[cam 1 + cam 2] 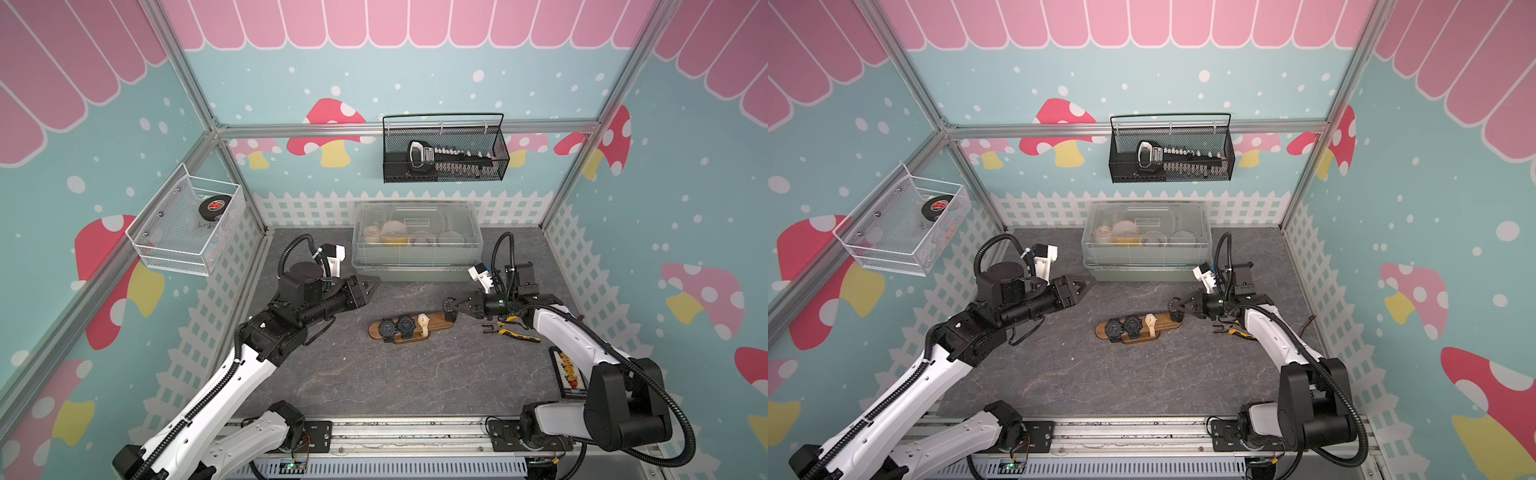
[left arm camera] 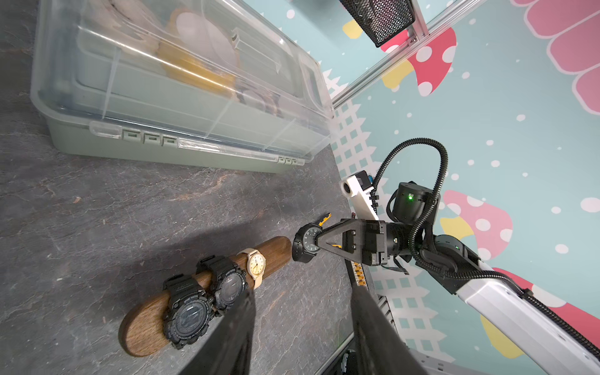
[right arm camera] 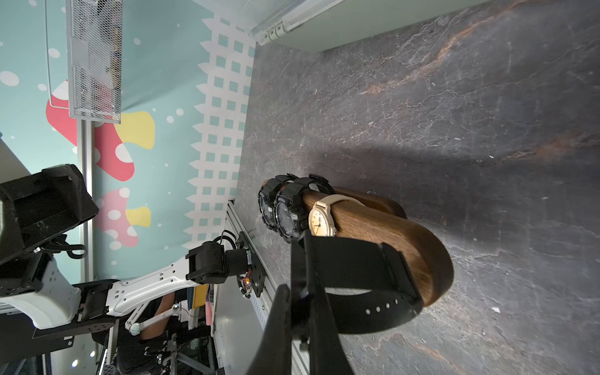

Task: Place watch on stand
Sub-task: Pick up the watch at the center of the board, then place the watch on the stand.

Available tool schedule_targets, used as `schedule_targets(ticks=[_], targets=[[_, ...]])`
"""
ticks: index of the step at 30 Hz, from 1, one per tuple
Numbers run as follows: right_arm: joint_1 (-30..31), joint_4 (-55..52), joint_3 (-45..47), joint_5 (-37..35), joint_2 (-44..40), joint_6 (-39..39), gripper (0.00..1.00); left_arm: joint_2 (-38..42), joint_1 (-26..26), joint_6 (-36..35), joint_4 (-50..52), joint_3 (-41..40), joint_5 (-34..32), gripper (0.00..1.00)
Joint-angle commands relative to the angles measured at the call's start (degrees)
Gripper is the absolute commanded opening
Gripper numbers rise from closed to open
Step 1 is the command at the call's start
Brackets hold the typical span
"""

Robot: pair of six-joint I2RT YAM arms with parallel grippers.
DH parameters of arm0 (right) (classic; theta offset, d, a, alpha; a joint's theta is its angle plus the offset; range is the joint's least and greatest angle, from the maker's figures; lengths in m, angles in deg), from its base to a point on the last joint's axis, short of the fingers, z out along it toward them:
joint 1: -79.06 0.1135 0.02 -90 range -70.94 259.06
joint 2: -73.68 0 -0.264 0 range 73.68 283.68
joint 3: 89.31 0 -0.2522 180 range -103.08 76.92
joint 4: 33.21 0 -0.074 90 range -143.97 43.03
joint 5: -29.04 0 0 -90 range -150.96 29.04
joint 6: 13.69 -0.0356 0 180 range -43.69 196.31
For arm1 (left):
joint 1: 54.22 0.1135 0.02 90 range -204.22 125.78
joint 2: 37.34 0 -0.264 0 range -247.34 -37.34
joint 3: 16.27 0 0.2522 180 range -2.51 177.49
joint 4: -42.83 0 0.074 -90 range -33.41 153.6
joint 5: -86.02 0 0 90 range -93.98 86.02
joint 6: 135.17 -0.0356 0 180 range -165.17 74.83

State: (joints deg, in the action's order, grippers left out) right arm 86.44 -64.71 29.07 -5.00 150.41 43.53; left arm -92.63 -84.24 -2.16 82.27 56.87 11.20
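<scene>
The stand (image 1: 437, 320) is a brown wooden bar lying mid-table, also seen in the other views (image 1: 1168, 322) (image 2: 276, 250) (image 3: 406, 240). Two black watches (image 1: 397, 327) and a beige watch (image 1: 423, 321) sit on it. My right gripper (image 1: 457, 306) (image 1: 1183, 308) (image 3: 297, 276) is shut on the case of a black analog watch (image 1: 449, 306) (image 2: 306, 244) (image 3: 357, 259). Its strap loop is at the bar's free right end. Whether the loop is around the tip I cannot tell. My left gripper (image 1: 376, 283) (image 2: 303, 290) hovers open and empty, left of and behind the stand.
A clear lidded box (image 1: 415, 253) stands at the back, just behind both grippers. Yellow-handled pliers (image 1: 511, 330) and a black tray of small parts (image 1: 567, 374) lie under the right arm. A black mesh basket (image 1: 444, 166) and a white one (image 1: 178, 245) hang on the walls.
</scene>
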Motion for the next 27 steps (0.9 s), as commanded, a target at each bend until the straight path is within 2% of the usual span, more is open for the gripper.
schedule_targets(ticks=[1,12,27], targets=[[-1.01,-2.34,-0.22,-0.74,-0.28,3.60,0.00,-0.89,0.57,-0.92,1.22,-1.04,0.89,0.49],[-3.00,-6.27,-0.75,-4.44,3.00,6.47,0.00,-1.99,1.36,-1.36,1.58,-0.86,2.13,0.48],[-2.92,-3.21,1.01,-2.98,7.83,4.78,0.00,-3.12,2.17,-1.07,1.35,-1.24,3.10,0.48]])
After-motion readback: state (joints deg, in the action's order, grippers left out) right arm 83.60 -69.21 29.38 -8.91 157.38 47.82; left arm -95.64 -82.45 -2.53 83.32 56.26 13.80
